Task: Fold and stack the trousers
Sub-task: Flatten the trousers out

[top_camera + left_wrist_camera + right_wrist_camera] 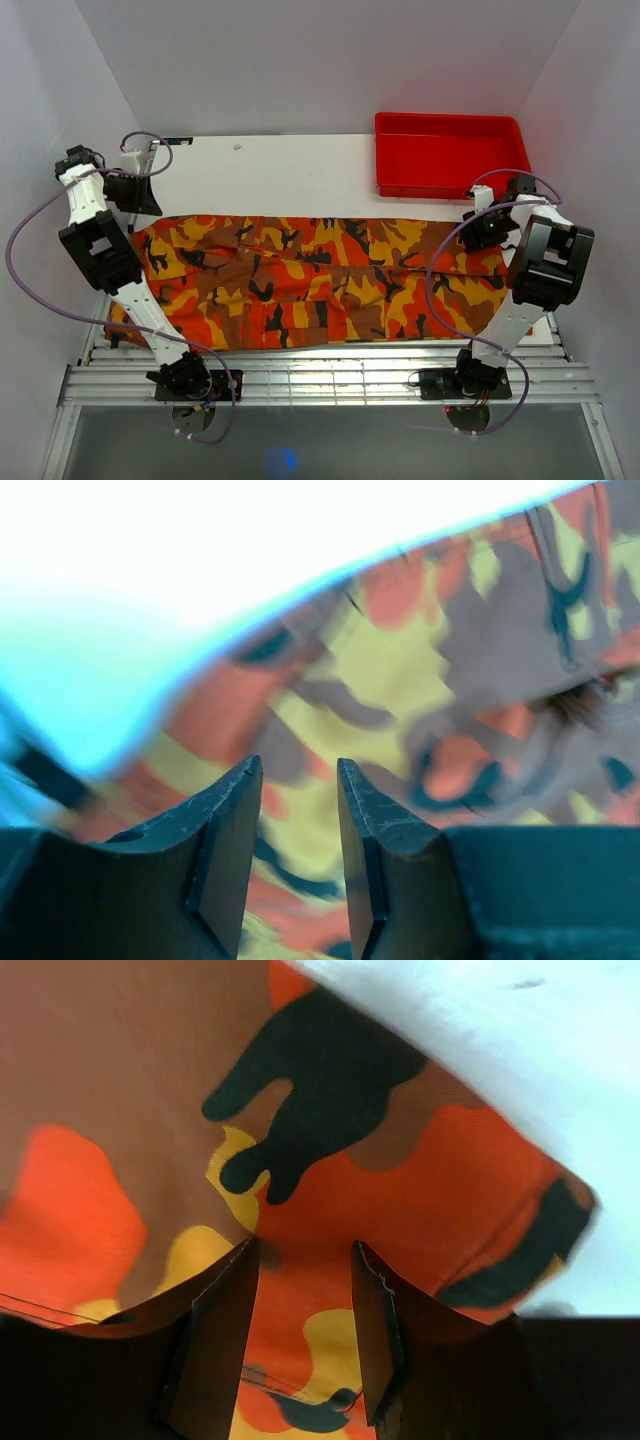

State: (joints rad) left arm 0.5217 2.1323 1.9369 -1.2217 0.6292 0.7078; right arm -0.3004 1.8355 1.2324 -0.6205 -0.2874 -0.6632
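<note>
Right gripper [304, 1247] over trousers [300, 280] (red tray [440, 188] just beyond).

Trousers [310, 285] spread lengthwise across table [280, 170] — red tray [450, 155] far right.

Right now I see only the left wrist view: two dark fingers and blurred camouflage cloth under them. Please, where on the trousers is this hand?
Observer: The left hand is at the far left corner of the trousers, which lie stretched from left to right across the table.
Operator: Thank you. And the other arm?
Observer: The right hand is open over the far right corner of the cloth, with nothing gripped between its fingers.
Operator: Is something else lying there?
Observer: A red tray sits at the far right, beyond the trousers, with a strip of white table between them.
</note>
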